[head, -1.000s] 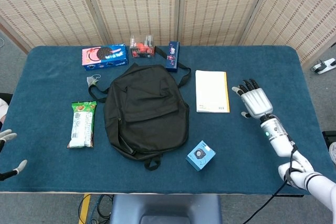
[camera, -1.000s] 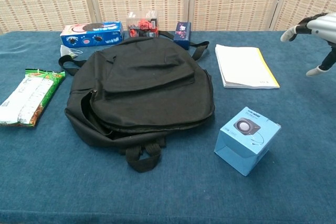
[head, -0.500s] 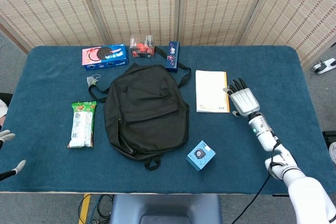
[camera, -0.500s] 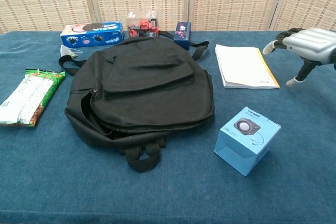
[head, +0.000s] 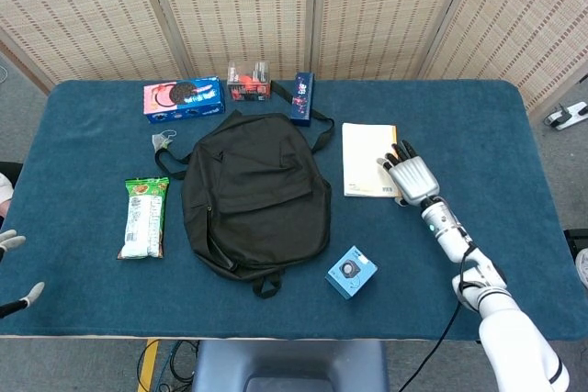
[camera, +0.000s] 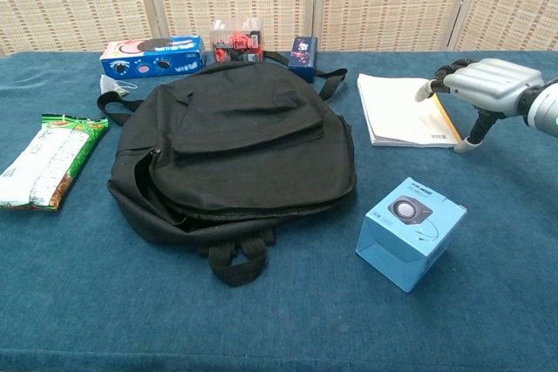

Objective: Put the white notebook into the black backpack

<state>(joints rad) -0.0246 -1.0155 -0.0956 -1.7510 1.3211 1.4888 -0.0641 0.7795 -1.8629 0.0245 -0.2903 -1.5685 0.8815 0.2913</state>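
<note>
Right robot hand leftward, perhaps onto white notebook

A staged test room — a blue-clothed table backed by woven folding screens — not a home.

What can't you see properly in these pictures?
- Inside of the black backpack: both views show only its outside.
- White notebook near corner: right hand covers it in the head view.
- Whether that hand touches it: neither view settles.
- Left hand: cut off by the head view's left edge; absent from the chest view.
</note>
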